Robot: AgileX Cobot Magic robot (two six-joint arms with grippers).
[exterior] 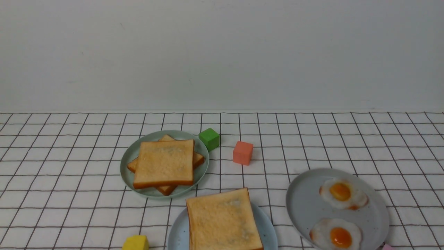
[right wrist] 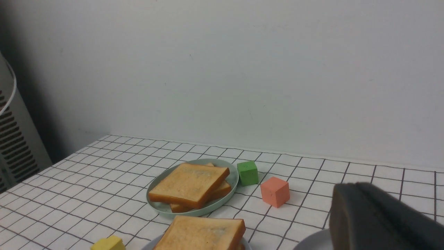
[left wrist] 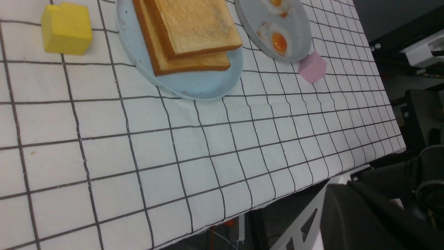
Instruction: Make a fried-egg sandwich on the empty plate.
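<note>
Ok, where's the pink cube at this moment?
The pink cube sits on the checked cloth on the robot's right, close beside the near rim of the grey plate holding fried eggs; the left wrist view shows it best.

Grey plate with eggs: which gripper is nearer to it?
Right. The right gripper shows just by the rim of the grey plate; the left gripper sits beyond the near edge of the table, far from that plate.

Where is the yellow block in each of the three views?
Front view: the yellow block sits at the bottom edge, left of the blue plate.
Left wrist view: beside the blue plate, not touching it.
Right wrist view: partly cut off, near the toast.
Shared landmark: the blue plate with toast.
</note>
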